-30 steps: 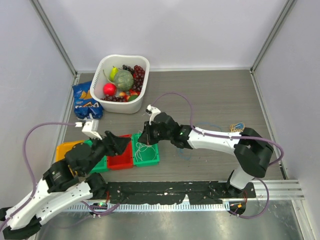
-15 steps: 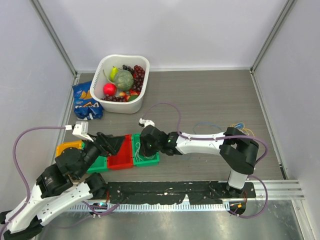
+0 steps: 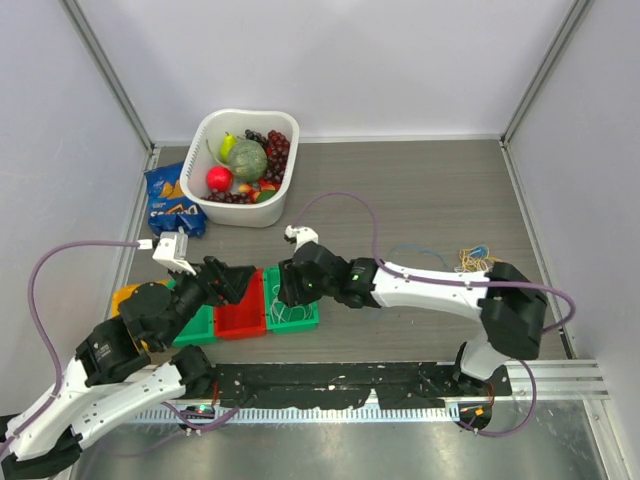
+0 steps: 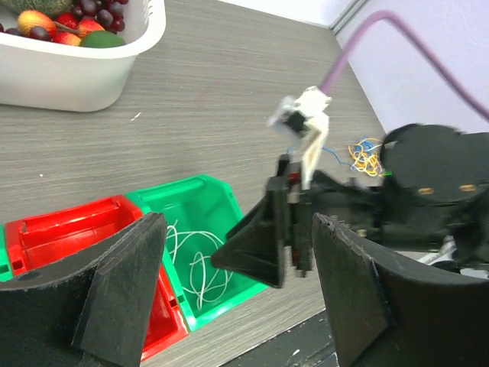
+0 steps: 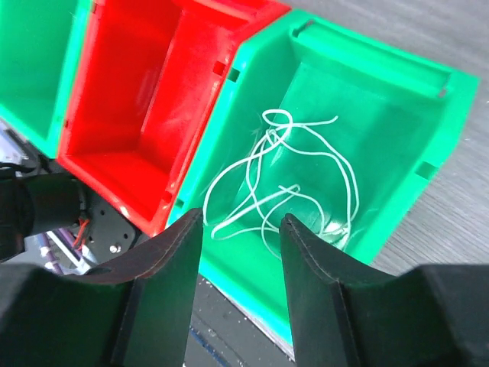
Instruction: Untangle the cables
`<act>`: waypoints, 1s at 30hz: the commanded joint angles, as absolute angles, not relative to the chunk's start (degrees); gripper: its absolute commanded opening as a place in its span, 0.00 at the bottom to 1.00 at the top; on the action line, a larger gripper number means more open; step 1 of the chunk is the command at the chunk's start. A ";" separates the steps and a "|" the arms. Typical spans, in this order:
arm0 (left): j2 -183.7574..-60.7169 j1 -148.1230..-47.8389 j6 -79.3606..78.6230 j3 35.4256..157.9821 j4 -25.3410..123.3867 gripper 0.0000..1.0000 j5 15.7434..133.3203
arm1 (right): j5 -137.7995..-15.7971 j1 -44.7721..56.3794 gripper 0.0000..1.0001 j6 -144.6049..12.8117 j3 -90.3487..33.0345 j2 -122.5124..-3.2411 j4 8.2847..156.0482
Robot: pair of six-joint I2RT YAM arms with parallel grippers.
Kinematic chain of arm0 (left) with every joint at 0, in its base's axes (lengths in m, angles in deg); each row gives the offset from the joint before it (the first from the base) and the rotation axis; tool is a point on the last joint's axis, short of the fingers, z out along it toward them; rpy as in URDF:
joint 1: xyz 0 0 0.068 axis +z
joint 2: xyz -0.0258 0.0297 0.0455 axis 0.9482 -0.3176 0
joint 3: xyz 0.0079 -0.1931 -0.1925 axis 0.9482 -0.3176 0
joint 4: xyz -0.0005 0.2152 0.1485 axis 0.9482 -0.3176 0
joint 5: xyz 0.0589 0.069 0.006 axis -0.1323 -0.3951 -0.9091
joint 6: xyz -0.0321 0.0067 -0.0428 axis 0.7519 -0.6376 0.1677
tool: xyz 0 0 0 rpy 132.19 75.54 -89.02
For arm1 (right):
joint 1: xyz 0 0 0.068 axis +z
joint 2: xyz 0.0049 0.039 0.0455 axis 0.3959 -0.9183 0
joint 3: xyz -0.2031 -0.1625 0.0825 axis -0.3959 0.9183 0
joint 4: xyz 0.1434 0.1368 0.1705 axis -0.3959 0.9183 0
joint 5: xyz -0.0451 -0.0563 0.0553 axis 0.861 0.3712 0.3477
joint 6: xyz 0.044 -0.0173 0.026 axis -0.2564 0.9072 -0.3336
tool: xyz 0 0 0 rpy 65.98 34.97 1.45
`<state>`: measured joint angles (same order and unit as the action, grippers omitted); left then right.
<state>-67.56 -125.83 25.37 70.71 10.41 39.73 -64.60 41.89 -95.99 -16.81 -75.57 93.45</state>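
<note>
A loose bunch of white cables (image 5: pixel 283 183) lies on the floor of the right-hand green bin (image 5: pixel 451 84), also visible from above as thin white loops (image 3: pixel 292 312) and past my left fingers (image 4: pixel 191 264). My right gripper (image 5: pixel 241 219) hovers just above that bin (image 3: pixel 312 300), open, with nothing between its fingers (image 3: pixel 284 288). My left gripper (image 4: pixel 238 229) is open and empty, held over the red bin (image 3: pixel 240 322) beside the right one (image 3: pixel 236 280). A small tangle of yellow-orange and blue cables (image 3: pixel 473 257) rests on the table at the right (image 4: pixel 365 155).
A red bin (image 5: pixel 145 99), another green bin (image 3: pixel 195 328) and an orange bin (image 3: pixel 128 298) line up left of the cable bin. A white basket (image 3: pixel 240 116) of fruit and a blue snack bag (image 3: pixel 170 200) sit at the back left. A thin blue loop (image 3: pixel 410 250) lies mid-table.
My right jaws went from shut to open above the green bin, after dipping low and lifting slightly. My left gripper opened a little wider and shifted slightly.
</note>
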 commanded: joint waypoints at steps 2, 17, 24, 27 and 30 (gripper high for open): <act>-70.56 -125.71 23.30 74.89 9.83 0.81 36.30 | -54.41 42.16 0.54 -89.94 -16.93 -63.12 96.94; -74.34 -125.71 23.47 73.93 11.94 0.82 37.00 | -59.22 15.96 0.73 -95.82 6.80 -50.70 102.85; -76.01 -125.71 23.47 72.96 13.96 0.82 38.93 | -62.64 16.14 0.71 -98.98 9.01 -53.07 100.74; -76.54 -125.71 23.65 72.70 14.05 0.82 39.11 | -66.25 17.45 0.65 -99.34 9.10 -56.93 97.23; -76.28 -125.71 24.44 72.17 14.05 0.82 39.38 | -65.99 20.26 0.61 -99.42 9.01 -58.61 94.77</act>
<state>-76.24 -125.83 23.97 72.81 11.11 38.96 -63.29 17.23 -98.09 9.48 -56.78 100.38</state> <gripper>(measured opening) 0.822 0.638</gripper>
